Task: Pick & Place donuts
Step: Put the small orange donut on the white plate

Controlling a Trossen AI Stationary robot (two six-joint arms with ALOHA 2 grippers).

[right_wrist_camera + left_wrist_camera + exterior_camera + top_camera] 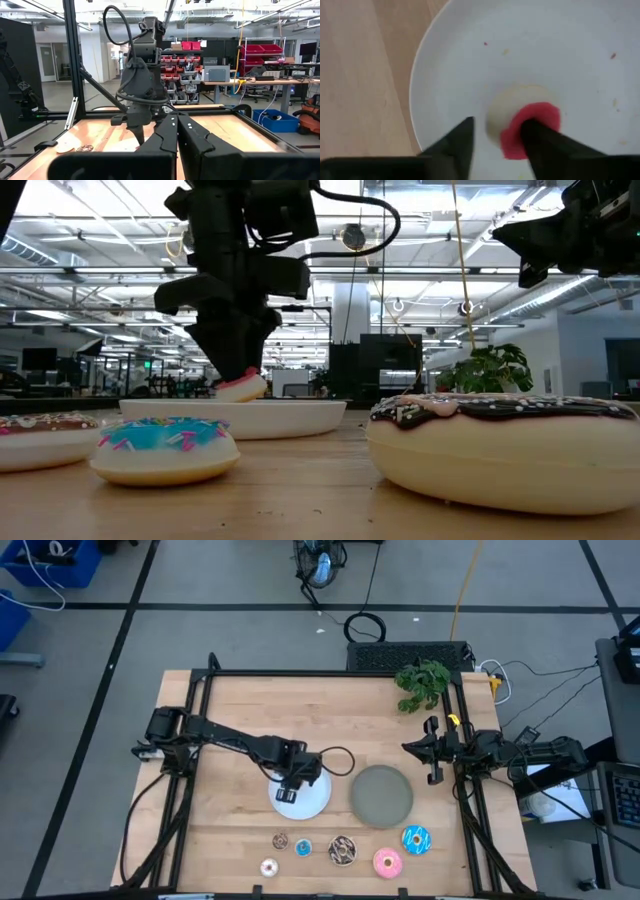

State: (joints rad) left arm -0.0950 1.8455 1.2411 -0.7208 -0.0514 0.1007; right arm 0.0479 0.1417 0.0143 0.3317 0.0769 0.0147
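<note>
Left hand (pixel 497 137) hangs over the white plate (pixel 312 802), fingers apart around the red donut (pixel 529 127) lying on it, while the right hand (pixel 433 752), fingers together, waits at the counter's (pixel 250 710) right edge.

You've got a wooden tabletop (pixel 230 710) carrying a white plate (pixel 312 802) near its middle, with a grey plate (pixel 381 795) just beside it. A green plant (pixel 422 683) sits at the far edge. Beyond that edge, a black cable coil (pixel 365 628) lies on the floor.
</note>
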